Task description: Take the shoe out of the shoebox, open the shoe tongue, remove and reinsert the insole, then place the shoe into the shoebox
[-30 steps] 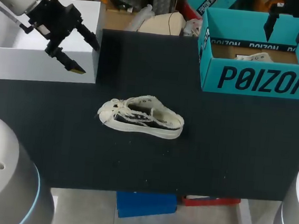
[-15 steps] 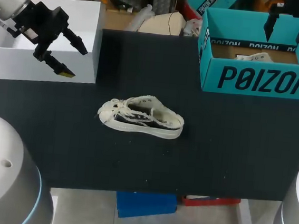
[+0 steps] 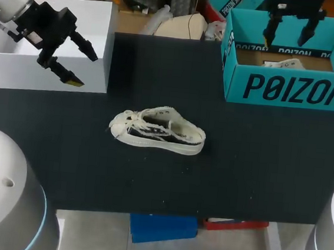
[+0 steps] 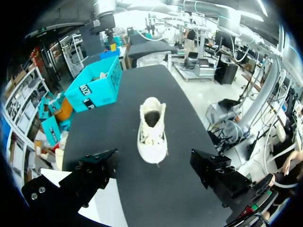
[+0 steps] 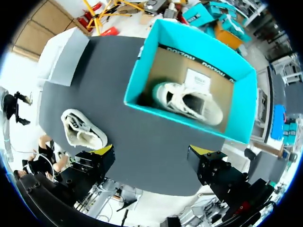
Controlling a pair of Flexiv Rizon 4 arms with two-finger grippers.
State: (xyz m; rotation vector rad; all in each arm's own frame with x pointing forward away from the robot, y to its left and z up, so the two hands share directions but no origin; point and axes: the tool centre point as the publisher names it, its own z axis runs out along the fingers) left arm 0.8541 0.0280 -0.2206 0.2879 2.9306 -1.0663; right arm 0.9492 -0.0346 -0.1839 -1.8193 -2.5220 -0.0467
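While one pale sneaker (image 3: 157, 130) sits out near the middle of the dark worktop (image 3: 240, 167), apparently on its sole with the toe towards the left arm's side, both arms hang clear of it. Nothing touches the shoe, and its laces are loose around the open mouth.

The left pincer (image 3: 85, 68) hovers above the near corner of a white box (image 3: 49, 60) at the worktop's far left. Its two fingers are spread wide apart with nothing between them. In the left wrist view that pincer (image 4: 154, 165) looks straight down the worktop at the sneaker (image 4: 152, 130), which lies well ahead of the fingers with its heel opening facing away. The teal shoebox (image 4: 94, 87) stands off to one side beyond it.

The right pincer (image 3: 286, 39) hangs over the open teal shoebox (image 3: 289, 89) at the far right corner. Its fingers are also parted and empty, above the rim rather than inside. The right wrist view shows its pincer (image 5: 151, 156) high above the shoebox (image 5: 142, 85), where a second sneaker (image 5: 189, 101) lies on the brown floor beside a white paper slip (image 5: 198, 80). The sneaker on the worktop (image 5: 80, 130) is well apart from the box, with the white box (image 5: 64, 59) farther off.
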